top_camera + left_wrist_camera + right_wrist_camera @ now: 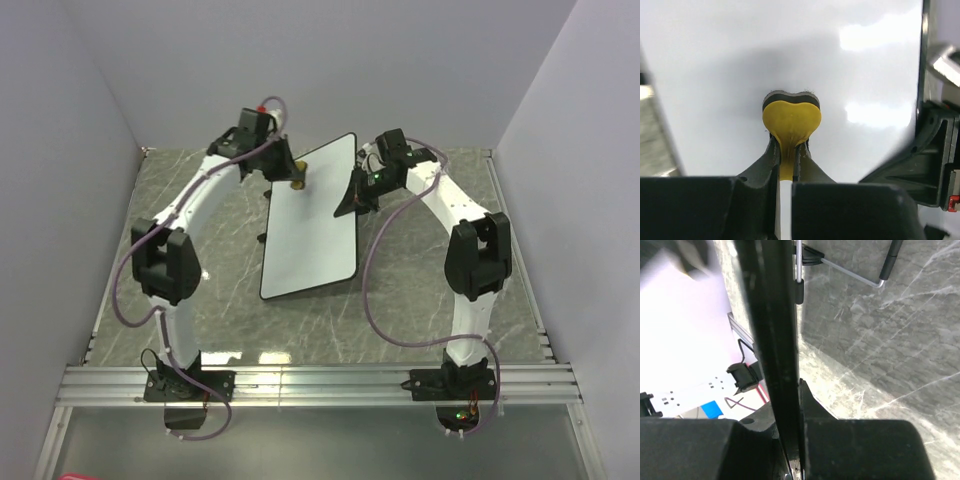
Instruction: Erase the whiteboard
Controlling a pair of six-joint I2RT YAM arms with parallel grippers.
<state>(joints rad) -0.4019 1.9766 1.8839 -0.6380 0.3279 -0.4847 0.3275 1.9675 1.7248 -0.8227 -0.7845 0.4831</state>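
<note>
The whiteboard (310, 225) lies tilted in the middle of the table, and its face shows plain white in the top view. My left gripper (288, 170) is over the board's far left corner, shut on a small yellow eraser (298, 167). In the left wrist view the heart-shaped eraser (791, 119) is pinched between the fingers of the left gripper (788, 150), against the whiteboard's white surface (715, 75). My right gripper (352, 200) is shut on the board's right edge. The black rim (772, 340) runs between the right gripper's (796, 390) jaws.
The table (430, 290) is grey marble-patterned, with white walls on three sides. A metal rail (320, 383) along the near edge carries both arm bases. A wire stand leg (850, 272) of the board rests on the table. The right gripper's body (935, 150) shows in the left wrist view.
</note>
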